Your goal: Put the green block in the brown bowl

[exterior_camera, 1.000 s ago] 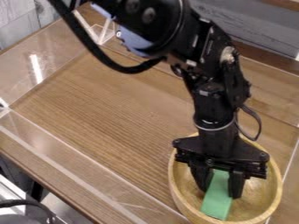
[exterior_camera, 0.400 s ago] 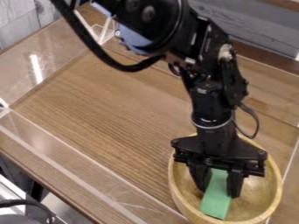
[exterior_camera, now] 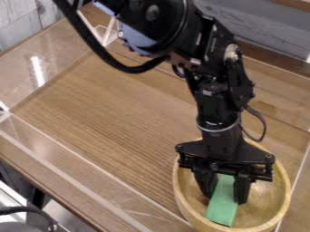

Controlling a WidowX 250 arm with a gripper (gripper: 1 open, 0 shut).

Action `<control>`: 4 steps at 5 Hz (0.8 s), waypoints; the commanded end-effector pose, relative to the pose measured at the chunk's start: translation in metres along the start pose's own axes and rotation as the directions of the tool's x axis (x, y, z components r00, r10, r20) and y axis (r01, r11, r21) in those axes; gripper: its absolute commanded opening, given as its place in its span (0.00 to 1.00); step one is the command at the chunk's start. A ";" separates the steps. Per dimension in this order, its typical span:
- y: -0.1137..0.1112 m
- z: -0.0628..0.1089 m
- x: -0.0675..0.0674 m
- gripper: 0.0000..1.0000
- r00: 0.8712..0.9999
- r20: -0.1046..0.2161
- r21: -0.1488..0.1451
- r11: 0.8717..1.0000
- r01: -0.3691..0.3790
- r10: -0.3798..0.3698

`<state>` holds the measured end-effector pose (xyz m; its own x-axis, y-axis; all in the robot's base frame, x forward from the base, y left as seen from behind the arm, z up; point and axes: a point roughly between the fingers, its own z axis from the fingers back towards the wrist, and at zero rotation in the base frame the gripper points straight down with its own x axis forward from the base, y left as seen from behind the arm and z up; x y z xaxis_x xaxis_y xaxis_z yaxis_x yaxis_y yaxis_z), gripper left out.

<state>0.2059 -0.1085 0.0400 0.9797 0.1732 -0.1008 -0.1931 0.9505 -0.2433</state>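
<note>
Nearest the camera, at the lower right, the brown bowl (exterior_camera: 191, 205) sits on the wooden table (exterior_camera: 109, 118), its near rim close to the picture's bottom edge. Inside it the green block (exterior_camera: 226, 207) stands tilted, its lower end on the bowl's floor and its upper end rising between the black fingers (exterior_camera: 205, 179) of the gripper (exterior_camera: 223, 186), which is clamped shut on the block. Whether the block's lower end actually bears on the wood is hard to judge from this angle. The black arm (exterior_camera: 212, 82) rises behind, leaning toward the far left, with clear plastic walls (exterior_camera: 49, 54) bordering the table.
</note>
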 end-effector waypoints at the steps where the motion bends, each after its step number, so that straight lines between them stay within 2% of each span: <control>1: -0.002 0.006 0.003 0.00 1.000 0.005 -0.010 1.000 0.010 -0.010; 4: 0.002 0.008 0.001 0.00 1.000 -0.013 -0.006 1.000 -0.005 0.005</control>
<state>0.2038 -0.1043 0.0406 0.9743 0.1853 -0.1284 -0.2117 0.9476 -0.2391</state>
